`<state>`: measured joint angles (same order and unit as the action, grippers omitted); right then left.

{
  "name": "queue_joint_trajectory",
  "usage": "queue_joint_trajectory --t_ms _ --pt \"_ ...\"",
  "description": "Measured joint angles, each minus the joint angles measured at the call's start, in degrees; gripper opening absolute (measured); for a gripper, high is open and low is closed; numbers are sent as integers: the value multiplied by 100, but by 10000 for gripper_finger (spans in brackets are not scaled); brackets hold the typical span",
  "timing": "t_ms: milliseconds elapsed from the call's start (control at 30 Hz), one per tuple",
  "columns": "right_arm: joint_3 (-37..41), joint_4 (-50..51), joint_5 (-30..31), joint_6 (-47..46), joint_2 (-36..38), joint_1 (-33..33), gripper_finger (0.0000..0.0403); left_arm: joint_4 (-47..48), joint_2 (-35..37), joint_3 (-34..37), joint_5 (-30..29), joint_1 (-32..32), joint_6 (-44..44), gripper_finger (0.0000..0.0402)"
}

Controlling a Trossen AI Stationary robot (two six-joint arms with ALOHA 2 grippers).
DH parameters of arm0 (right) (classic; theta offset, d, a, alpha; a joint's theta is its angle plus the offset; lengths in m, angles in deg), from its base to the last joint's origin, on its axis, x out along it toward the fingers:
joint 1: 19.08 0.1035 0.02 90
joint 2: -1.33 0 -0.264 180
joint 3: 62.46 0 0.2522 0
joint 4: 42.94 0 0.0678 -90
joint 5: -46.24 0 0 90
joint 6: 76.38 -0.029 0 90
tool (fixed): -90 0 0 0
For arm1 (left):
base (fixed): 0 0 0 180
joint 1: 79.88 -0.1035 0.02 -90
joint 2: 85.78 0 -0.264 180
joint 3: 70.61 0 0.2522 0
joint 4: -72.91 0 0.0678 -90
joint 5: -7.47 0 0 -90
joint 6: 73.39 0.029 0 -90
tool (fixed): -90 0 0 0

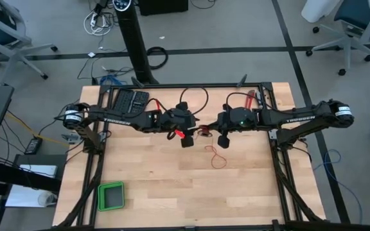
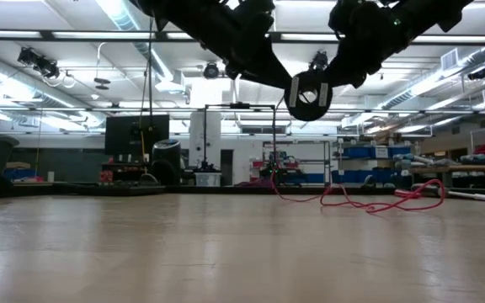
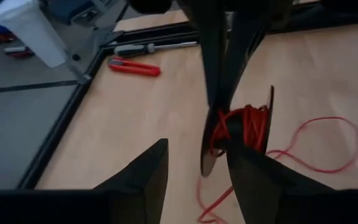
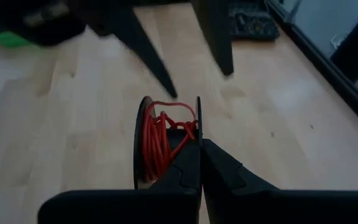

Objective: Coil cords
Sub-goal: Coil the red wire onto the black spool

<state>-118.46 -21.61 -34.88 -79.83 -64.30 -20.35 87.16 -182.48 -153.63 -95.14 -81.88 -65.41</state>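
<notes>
A small black spool (image 4: 166, 140) wound with thin red cord hangs above the table's middle; it also shows in the low view (image 2: 308, 94) and the left wrist view (image 3: 244, 127). My right gripper (image 4: 199, 165) is shut on it. The cord's loose end (image 1: 217, 155) trails off the spool and lies in squiggles on the wooden table (image 2: 377, 200). My left gripper (image 3: 197, 180) is open and faces the spool from the table's left side, with its fingers (image 4: 148, 56) not reaching past the spool. My right gripper pinches one flange of the spool at its rim (image 4: 197, 121) between its two fingers. It comes slanting down from the table's right side. The spool is lifted clear of the table and stands on edge, with the cord hanging slack from it. Whether my left gripper touches the spool, I cannot tell.
A red-handled tool (image 3: 135, 66) and a screwdriver (image 3: 154, 48) lie near the far edge. A black case (image 1: 130, 101) sits at the far left and a green tray (image 1: 111, 196) at the near left. Black frame rails (image 1: 278, 154) run along the table's sides.
</notes>
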Motion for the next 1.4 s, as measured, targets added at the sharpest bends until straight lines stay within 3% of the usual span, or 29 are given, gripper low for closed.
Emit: queue_joint_trajectory --t_ms 300,367,467,567,833,1133,1233,1400 --pt "4 -448 -110 420 -7 123 1 -26 5 0 301 0 -66 155" --pt "4 -466 -105 437 -7 126 1 -22 11 0 326 2 -60 128" --pt "4 -471 -80 419 -7 123 1 -15 11 0 433 2 60 39" --pt "4 -478 -79 388 -38 124 1 7 11 0 455 -24 57 9" --pt "2 -579 238 149 2 123 39 159 -2 2 307 -107 -54 2" --pt "112 739 490 -248 975 115 84 449 271 9 48 -209 71 1" --pt "749 -108 467 -465 985 130 86 453 407 7 279 -279 154 1" --pt "2290 -3254 433 -920 424 143 82 304 514 7 686 -327 253 0"
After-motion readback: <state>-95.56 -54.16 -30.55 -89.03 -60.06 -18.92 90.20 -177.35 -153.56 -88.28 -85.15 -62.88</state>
